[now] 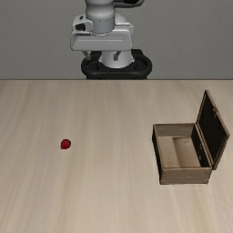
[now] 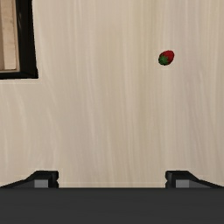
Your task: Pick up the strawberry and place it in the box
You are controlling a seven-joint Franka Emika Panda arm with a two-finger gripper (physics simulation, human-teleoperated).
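**Strawberry Waiting in the Open as Arm Hangs High Over the Table**

The Franka arm's gripper (image 2: 113, 179) is hovering well above the pale wooden table (image 1: 109, 196). Its two fingers are spread wide with nothing between them, a stance that is suiting a survey of the scene rather than a grab.

The strawberry (image 1: 65, 144) is lying alone on the bare wood toward the exterior view's left, well apart from everything else. In the wrist view the strawberry (image 2: 166, 58), red with a green cap, is sitting clear of both fingertips and off to one side of the line between them.

The wooden box (image 1: 185, 175) is standing toward the exterior view's right. Its lid (image 1: 215, 127) is leaning back open, so the inside is facing up and ready to receive a drop from above. A corner of the box (image 2: 27, 39) is showing its dark rim in the wrist view, well apart from the strawberry.

The pickup is not yet begun, by the look of it. The gripper is likely needing to travel sideways until the strawberry is lying between the fingers, and only then descend. With the strawberry being small and rounded, an off-centre pinch is risking a roll away.
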